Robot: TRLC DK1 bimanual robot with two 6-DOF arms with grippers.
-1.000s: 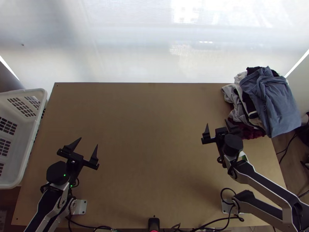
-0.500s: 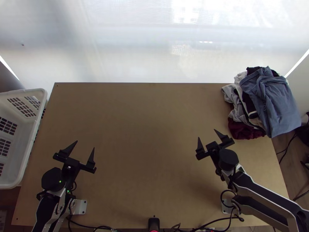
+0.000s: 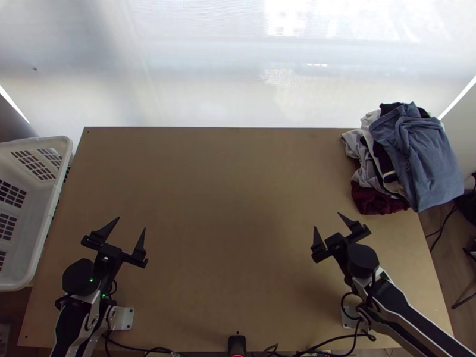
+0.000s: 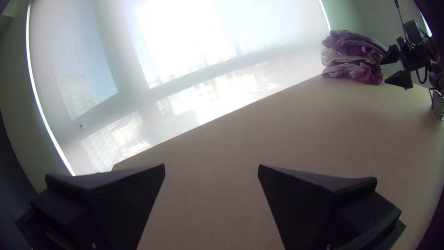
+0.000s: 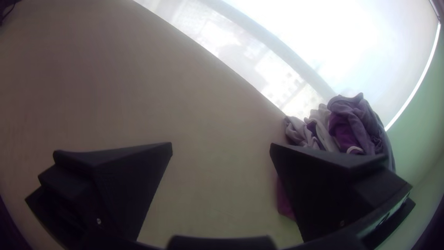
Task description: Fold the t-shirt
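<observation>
In the top view a bunched pile of clothes [image 3: 416, 154] lies at the table's far right corner, a blue-grey cloth on top, white, black and dark red ones under it. Which of them is a t-shirt I cannot tell. My left gripper [image 3: 131, 223] stands open over the table's near left part, far from the pile. My right gripper [image 3: 328, 221] is open too, nearer the table's edge than the pile and to its left. In the left wrist view my left gripper [image 4: 211, 169] holds nothing; likewise my right gripper [image 5: 221, 147] in the right wrist view.
A white plastic basket [image 3: 52, 205] stands against the left edge of the wooden table [image 3: 226, 196]. Cables [image 3: 333, 351] run along the near edge beside a small black device [image 3: 237, 344]. Bare tabletop stretches between the two arms.
The right gripper has drawn back from beside the pile toward the near edge, uncovering the dark red cloth. My left gripper has shifted slightly left and nearer. The pile has not moved.
</observation>
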